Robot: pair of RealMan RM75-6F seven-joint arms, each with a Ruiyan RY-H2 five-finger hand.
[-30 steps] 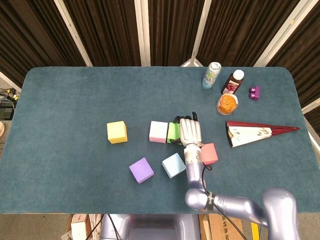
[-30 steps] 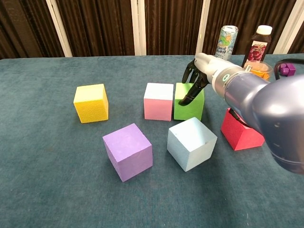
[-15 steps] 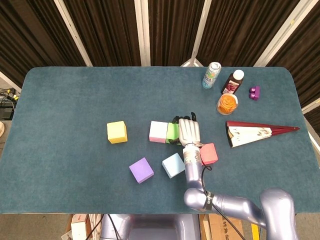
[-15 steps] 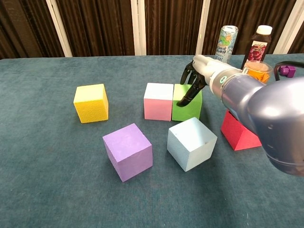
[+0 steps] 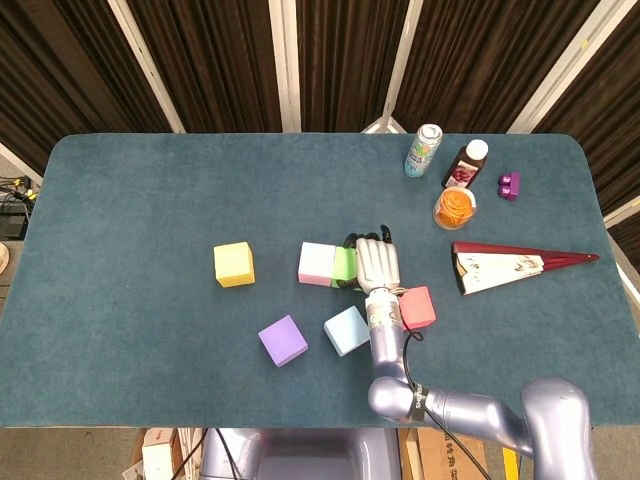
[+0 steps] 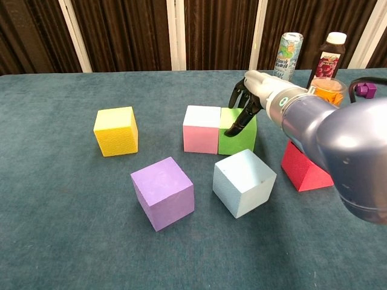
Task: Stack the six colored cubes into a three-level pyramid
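Robot hand on the right (image 6: 247, 104) rests over the green cube (image 6: 237, 136), its dark fingers (image 6: 237, 124) behind the cube and its thumb at the front face, though whether it truly grips the cube cannot be told; the left one shows in neither view. That green cube sits flush against the pink cube (image 6: 202, 128) on the teal surface (image 5: 140, 200). Around them lie the yellow cube (image 6: 115, 130) well to the left, the purple cube (image 6: 162, 192) and light blue cube (image 6: 243, 182) nearer the robot, and the red cube (image 6: 302, 170) beside the forearm.
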